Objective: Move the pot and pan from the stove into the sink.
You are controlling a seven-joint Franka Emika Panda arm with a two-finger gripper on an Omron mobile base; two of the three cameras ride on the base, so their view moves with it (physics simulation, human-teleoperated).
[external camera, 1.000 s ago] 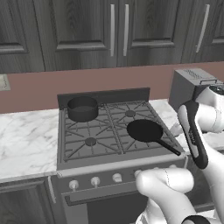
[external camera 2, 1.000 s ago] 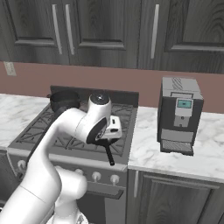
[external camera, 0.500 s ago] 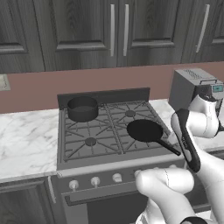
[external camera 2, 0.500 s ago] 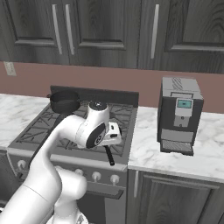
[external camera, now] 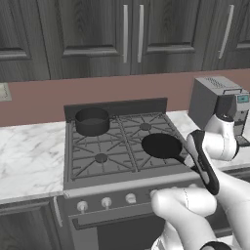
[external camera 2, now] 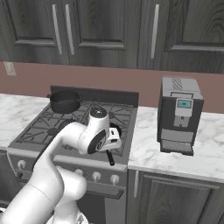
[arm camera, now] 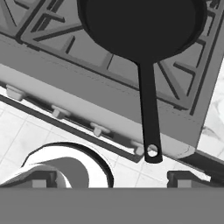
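The flat black pan [external camera: 161, 145] lies on the front right burner of the stove [external camera: 112, 151], its long handle [arm camera: 148, 109] reaching out past the stove's front edge. The dark grey pot [external camera: 91, 120] stands on the back left burner, also seen in the right base view as the pot [external camera 2: 64, 101]. My gripper [arm camera: 113, 180] is open and hangs above and in front of the handle's end, touching nothing. In the right base view the gripper [external camera 2: 113, 142] sits over the stove's front right corner and my arm hides most of the pan. The sink is out of view.
A grey coffee machine [external camera 2: 180, 114] stands on the marble counter [external camera 2: 192, 153] right of the stove. More marble counter [external camera: 29, 156] lies to the left. Silver knobs [external camera: 106, 201] line the stove front. Dark cabinets hang above.
My hand has come down and a little forward over the pan's handle. The jaws stay open. Pot and pan have not moved.
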